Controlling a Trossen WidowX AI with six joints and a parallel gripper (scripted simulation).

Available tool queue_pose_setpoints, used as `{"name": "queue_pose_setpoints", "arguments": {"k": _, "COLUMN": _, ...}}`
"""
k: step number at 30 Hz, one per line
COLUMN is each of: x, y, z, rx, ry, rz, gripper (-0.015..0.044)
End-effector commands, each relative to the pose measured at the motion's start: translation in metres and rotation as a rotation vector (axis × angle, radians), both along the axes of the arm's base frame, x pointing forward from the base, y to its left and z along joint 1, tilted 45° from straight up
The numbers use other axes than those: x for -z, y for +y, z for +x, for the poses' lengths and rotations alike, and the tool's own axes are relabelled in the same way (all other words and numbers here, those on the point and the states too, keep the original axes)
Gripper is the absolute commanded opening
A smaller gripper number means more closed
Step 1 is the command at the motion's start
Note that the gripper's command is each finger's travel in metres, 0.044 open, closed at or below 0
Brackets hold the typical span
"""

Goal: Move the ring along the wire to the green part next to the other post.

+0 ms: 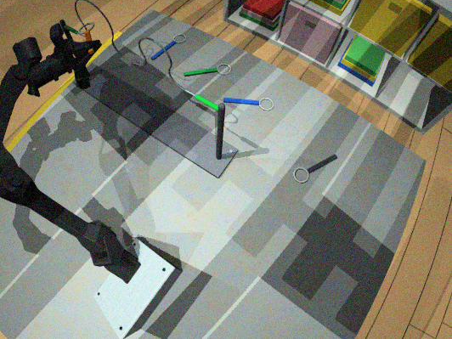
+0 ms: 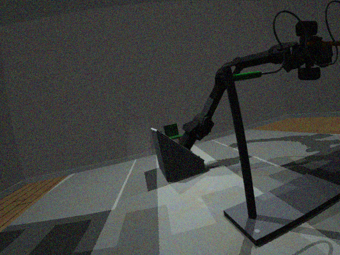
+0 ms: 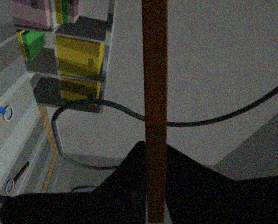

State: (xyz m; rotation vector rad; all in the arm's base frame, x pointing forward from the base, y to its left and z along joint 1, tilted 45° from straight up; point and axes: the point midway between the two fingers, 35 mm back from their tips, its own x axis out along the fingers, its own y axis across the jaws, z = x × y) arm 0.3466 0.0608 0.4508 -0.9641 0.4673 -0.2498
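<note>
The orange handle (image 1: 87, 36) (image 3: 155, 100) (image 2: 335, 43) stands upright in the wrist view between the dark fingers of my gripper (image 1: 91, 46) (image 3: 149, 147), which is shut on it. The ring (image 1: 93, 26) is at the handle's upper end, by the inner end of the far green part (image 1: 70, 30); whether it is over green or grey is too small to tell. It is outside the wrist view. The grey wire (image 1: 102, 12) (image 2: 284, 11) (image 3: 200, 122) loops between the far post, mostly behind my gripper, and the near post (image 1: 220, 134) (image 2: 241, 142) with its green part (image 1: 206, 102) (image 2: 247, 75).
The base plate (image 1: 204, 161) lies under the wire. Blue handled rings (image 1: 242, 101) (image 1: 163, 50), a green one (image 1: 200, 71) and a dark one (image 1: 323, 164) lie on the mat. A shelf (image 1: 358, 77) with coloured boxes stands behind. The wire bends close to my gripper.
</note>
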Motion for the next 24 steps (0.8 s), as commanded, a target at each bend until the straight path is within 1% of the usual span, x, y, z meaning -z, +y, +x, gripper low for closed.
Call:
{"name": "queue_pose_setpoints", "arguments": {"k": 1, "x": -0.009, "y": -0.004, "z": -0.002, "rx": 0.005, "ry": -0.011, "rz": -0.025, "gripper": -0.0150}}
{"name": "queue_pose_setpoints", "arguments": {"k": 13, "x": -0.024, "y": -0.011, "z": -0.002, "rx": 0.005, "ry": -0.005, "rz": -0.097, "gripper": -0.0150}}
{"name": "queue_pose_setpoints", "arguments": {"k": 24, "x": -0.031, "y": -0.013, "z": -0.003, "rx": 0.002, "ry": 0.000, "rz": -0.062, "gripper": -0.0150}}
